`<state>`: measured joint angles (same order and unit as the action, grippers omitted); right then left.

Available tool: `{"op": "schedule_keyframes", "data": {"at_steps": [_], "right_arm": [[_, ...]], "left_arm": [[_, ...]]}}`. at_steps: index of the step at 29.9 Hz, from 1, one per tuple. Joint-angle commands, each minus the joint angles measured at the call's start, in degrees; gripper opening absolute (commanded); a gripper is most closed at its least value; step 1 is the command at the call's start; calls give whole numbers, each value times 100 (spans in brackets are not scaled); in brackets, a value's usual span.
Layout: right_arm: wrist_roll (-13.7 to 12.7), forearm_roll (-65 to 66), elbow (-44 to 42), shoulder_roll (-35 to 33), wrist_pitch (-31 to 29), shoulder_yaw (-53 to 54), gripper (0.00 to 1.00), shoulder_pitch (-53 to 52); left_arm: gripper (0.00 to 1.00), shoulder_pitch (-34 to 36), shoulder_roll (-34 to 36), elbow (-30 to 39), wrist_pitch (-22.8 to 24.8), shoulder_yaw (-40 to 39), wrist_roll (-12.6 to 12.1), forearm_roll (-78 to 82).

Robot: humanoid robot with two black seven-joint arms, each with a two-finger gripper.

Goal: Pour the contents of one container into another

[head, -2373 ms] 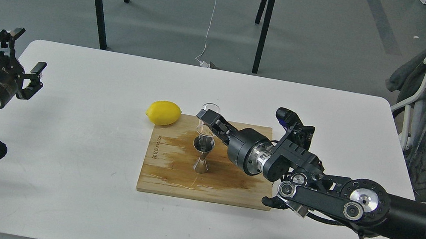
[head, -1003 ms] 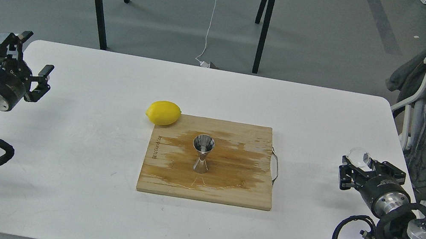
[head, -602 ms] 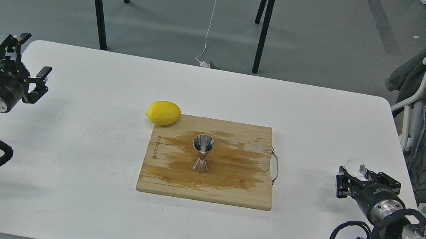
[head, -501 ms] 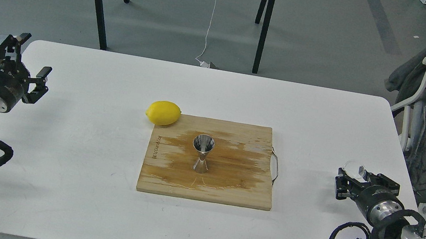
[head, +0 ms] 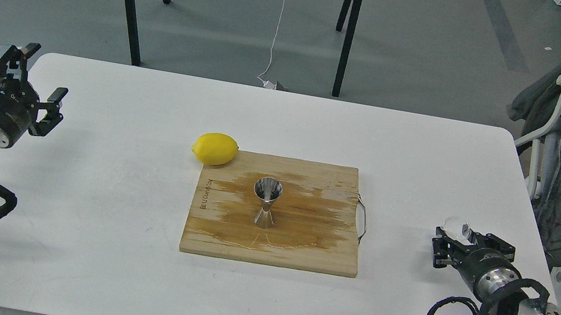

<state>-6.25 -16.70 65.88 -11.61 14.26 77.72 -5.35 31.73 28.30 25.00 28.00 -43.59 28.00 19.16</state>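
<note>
Right gripper (head: 463,242) at 4 o'clock holds the glass cup (head: 454,226); jigger (head: 266,202) stands center, left gripper (head: 25,80) spread wide at 9.

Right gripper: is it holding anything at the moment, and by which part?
The right gripper holds the clear glass cup between its fingers, apparently by the side wall; the exact contact is too small to see. The left gripper is open and empty.

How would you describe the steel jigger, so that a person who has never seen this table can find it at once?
Look at the wooden cutting board in the middle of the white table. The steel jigger stands upright near the board's centre, on the dark wet patch. Unlike the yellow lemon at the board's far left corner, it is shiny metal, hourglass-shaped with a narrow waist.
</note>
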Motion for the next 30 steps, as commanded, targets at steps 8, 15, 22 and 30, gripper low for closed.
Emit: {"op": "schedule_keyframes", "data": {"at_steps": [8, 15, 22, 30], "right_arm": [[1, 8, 4, 1, -2, -12, 53, -1], [1, 9, 4, 1, -2, -12, 56, -1], [1, 0, 39, 10, -2, -20, 61, -1], [-8, 0, 83, 1, 33, -20, 90, 8]], "left_arm": [[99, 0, 18, -4, 0, 0, 0, 0], [99, 0, 9, 5, 0, 0, 0, 9], [99, 0, 18, -4, 0, 0, 0, 9], [99, 0, 9, -4, 0, 0, 0, 9]]}}
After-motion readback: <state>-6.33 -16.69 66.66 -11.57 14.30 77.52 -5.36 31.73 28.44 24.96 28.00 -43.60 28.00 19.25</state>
